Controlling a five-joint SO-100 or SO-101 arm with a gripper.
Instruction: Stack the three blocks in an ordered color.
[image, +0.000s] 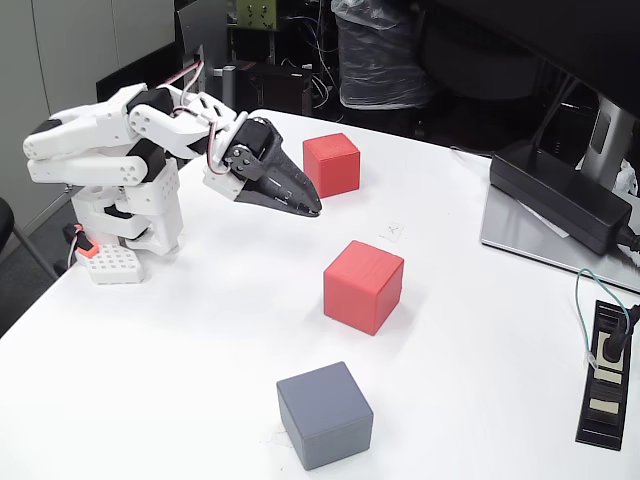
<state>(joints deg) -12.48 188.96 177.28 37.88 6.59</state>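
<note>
Three cubes rest apart on the white table (200, 330). One red block (332, 164) sits at the back, a second red block (363, 286) lies in the middle, and the slate grey block (324, 415) is nearest the front edge. My gripper (314, 207) hangs above the table, left of the back red block and a little in front of it, pointing right and down. Its dark fingers are pressed together with nothing between them. It touches no block.
A black power brick (560, 195) lies on a grey monitor base (540, 240) at the right. A black power strip (606, 372) with a plugged cable sits at the right edge. The arm's white base (125, 225) stands at the left. A small pencil mark (394, 232) is on the table.
</note>
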